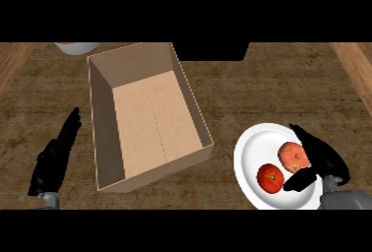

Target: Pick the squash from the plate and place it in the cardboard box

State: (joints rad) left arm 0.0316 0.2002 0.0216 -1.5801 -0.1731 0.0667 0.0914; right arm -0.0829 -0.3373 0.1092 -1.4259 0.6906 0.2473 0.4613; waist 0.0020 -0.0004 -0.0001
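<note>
Black right hand (pixel 320 157) over white plate (pixel 251 152), fingers and thumb curling round pale orange squash (pixel 293 155), not yet pinching; red tomato (pixel 270 177) beside thumb. Left hand (pixel 54 157) straight-fingered, left of cardboard box (pixel 149 118).

Your cardboard box (pixel 149 120) sits left of the plate (pixel 251 147) on the worktop (pixel 276 93); two items on the plate — the squash (pixel 292 155) behind, a tomato (pixel 270 178) in front.

A cardboard box (pixel 149 118) stands open on the brown counter (pixel 276 93), left of centre. At the near right a white plate (pixel 254 147) carries two reddish pieces: a paler squash (pixel 293 154) and, nearer and to its left, a red tomato (pixel 270 177). The right hand (pixel 320 160) reaches over the plate, thumb and fingers either side of the squash. The left hand (pixel 54 157) rests open left of the box. A white bowl (pixel 75 47) shows at the far left
</note>
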